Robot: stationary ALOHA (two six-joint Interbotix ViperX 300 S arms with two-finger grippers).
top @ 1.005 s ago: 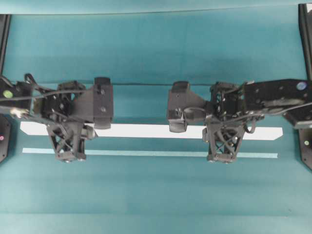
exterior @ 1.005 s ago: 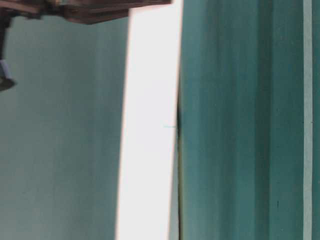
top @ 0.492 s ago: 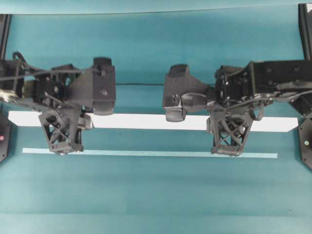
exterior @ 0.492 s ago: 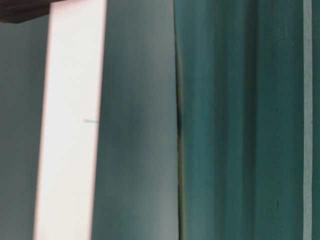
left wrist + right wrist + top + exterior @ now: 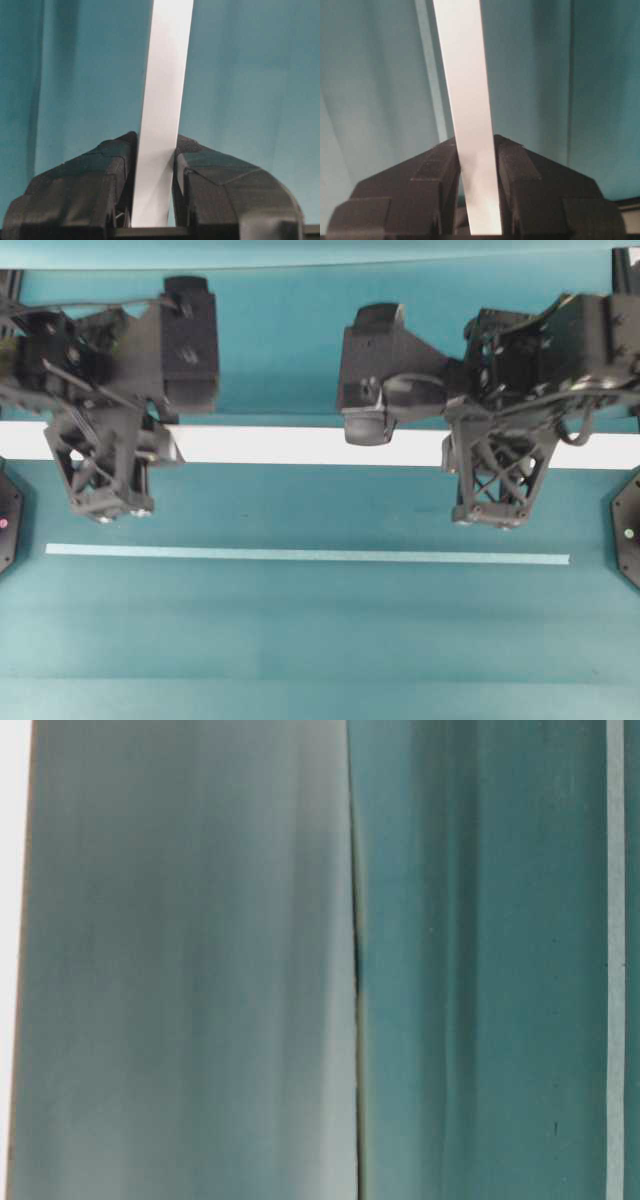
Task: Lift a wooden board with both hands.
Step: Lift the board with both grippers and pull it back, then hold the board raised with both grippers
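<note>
Above the teal worktop (image 5: 300, 640), the wooden board (image 5: 300, 445) hung level, pinched near each end by the left gripper (image 5: 154, 165) and right gripper (image 5: 476, 160), so the lift was underway and called for evenly matched rising.

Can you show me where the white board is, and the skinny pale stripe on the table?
wooden board (image 5: 300, 445): overhead view, bare middle stretch between the two arms.
tape strip (image 5: 300, 555): overhead view, middle of the strip.
</note>
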